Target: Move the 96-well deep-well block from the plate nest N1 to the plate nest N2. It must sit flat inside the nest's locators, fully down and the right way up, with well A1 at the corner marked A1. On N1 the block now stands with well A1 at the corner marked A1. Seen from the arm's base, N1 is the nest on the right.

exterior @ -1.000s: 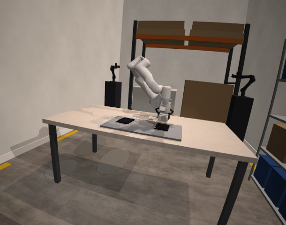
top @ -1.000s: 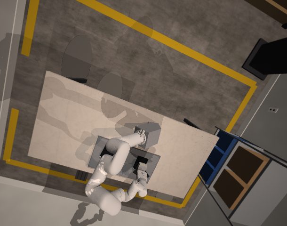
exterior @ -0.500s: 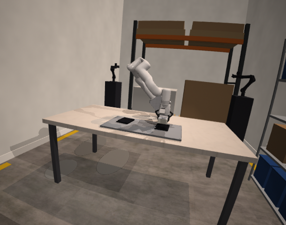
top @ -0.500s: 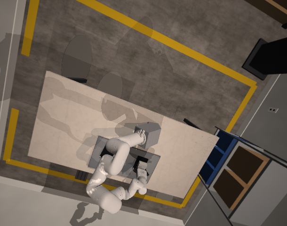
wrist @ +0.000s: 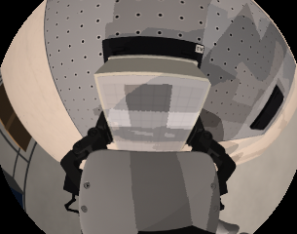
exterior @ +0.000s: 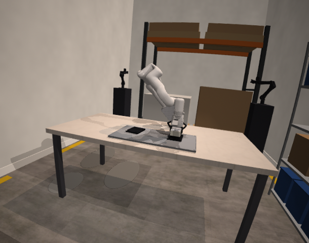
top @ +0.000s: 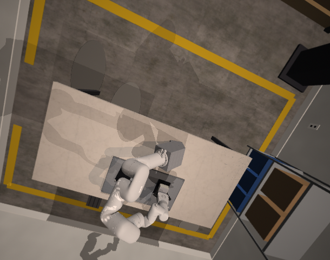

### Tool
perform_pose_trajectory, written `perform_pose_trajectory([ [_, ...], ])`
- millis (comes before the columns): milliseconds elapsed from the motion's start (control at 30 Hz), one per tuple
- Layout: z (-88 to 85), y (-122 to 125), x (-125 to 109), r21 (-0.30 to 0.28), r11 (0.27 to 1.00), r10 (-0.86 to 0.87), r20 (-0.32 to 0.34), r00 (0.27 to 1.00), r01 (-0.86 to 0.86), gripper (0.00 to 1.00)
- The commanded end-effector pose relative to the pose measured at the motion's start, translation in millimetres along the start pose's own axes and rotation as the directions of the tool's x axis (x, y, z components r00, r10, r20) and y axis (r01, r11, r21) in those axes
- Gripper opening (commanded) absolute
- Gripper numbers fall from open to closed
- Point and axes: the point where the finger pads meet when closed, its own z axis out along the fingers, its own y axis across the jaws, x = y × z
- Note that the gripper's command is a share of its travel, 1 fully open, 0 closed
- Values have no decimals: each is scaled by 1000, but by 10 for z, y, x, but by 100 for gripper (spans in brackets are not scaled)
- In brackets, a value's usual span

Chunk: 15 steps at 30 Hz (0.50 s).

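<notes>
Gripper (exterior: 175, 129): pinching the deep-well block (wrist: 152, 107) by its sides
Block: hanging just over nest N2, N1 empty

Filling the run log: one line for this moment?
hand: shut on deep-well block | block: at nest N2, seating unclear | N1: empty

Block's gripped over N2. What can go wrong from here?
1. The deep-well block hangs low over nest N2. Any offset could land an edge on a locator, leaving it tilted rather than fully down.
2. The gripper is shut on the block. Opening before it seats would likely drop it crooked.
3. The A1 match cannot be confirmed in any view.
</notes>
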Motion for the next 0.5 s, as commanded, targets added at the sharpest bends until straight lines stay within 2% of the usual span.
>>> perform_pose_trajectory([
  [0, 61, -5, 11, 1, 1000, 1, -2, 1000, -1, 0],
  [467, 82, -5, 11, 1, 1000, 0, -2, 1000, 0, 0],
])
